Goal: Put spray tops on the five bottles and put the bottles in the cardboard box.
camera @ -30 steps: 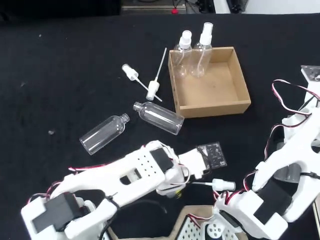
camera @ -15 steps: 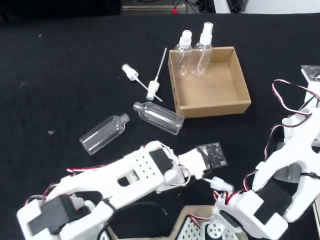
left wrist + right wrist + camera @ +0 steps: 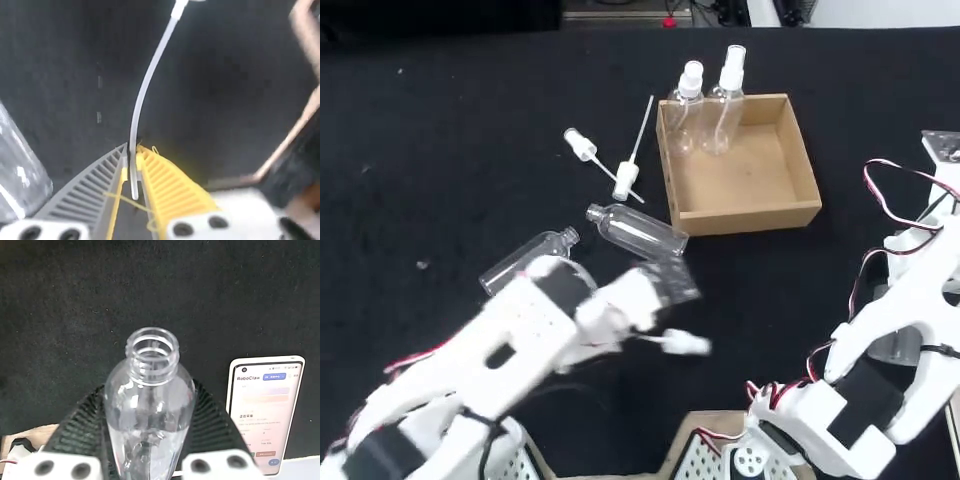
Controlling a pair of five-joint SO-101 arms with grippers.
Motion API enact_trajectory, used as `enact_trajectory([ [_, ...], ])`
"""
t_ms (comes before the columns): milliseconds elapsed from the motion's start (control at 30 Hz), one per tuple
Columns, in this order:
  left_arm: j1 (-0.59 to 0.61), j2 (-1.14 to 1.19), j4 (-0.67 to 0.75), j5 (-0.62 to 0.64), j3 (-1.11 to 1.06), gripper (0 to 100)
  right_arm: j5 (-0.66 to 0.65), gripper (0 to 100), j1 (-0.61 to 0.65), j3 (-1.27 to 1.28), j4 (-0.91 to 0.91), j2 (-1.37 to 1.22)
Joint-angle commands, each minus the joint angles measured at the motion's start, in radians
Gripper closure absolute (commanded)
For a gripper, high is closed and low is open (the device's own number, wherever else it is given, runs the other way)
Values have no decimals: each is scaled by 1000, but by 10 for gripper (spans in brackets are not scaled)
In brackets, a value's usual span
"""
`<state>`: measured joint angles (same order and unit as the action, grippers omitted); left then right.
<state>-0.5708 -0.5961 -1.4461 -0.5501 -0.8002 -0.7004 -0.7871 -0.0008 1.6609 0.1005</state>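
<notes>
The white spray top (image 3: 687,344), tube pinched by the left gripper (image 3: 131,150), has been swung away from the clear plastic bottle (image 3: 152,360) clamped in the right gripper (image 3: 150,392). Capping appears delayed.

You get bright, even light from above, and the black counter (image 3: 440,130) swallows it, so shadows barely show. In the high view, the white left arm (image 3: 520,340) at lower left is smeared and nearly blown out. Glints dot the bottle (image 3: 150,405). The spray top tube (image 3: 145,95) is crisp, while what looks like a bottle at the left wrist view's lower left is out of focus.
</notes>
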Motion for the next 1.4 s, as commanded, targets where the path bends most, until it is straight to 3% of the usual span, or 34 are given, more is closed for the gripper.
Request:
enact_trajectory([
  [0, 104, -118, -83, -143, -65, 966, -9, 987, -12, -2, -8, 13],
  [100, 160, -180, -120, -239, -133, 914, -8, 987, -11, -2, -8, 13],
  [267, 263, -250, -141, -316, -147, 695, -9, 988, -14, -2, -8, 18],
  [433, 205, -273, -143, -321, -15, 727, -8, 988, -11, -2, -8, 21],
  [600, -102, -249, -120, -204, -4, 737, -3, 988, -11, -2, -8, 15],
  [733, -278, -193, 51, -112, -44, 736, -3, 988, -11, -2, -8, 15],
  [1000, -312, 28, 330, -81, -42, 735, -8, 988, -18, -2, -8, 16],
  [1367, -317, 267, 377, -63, 47, 735, -9, 988, -18, -2, -8, 15],
])
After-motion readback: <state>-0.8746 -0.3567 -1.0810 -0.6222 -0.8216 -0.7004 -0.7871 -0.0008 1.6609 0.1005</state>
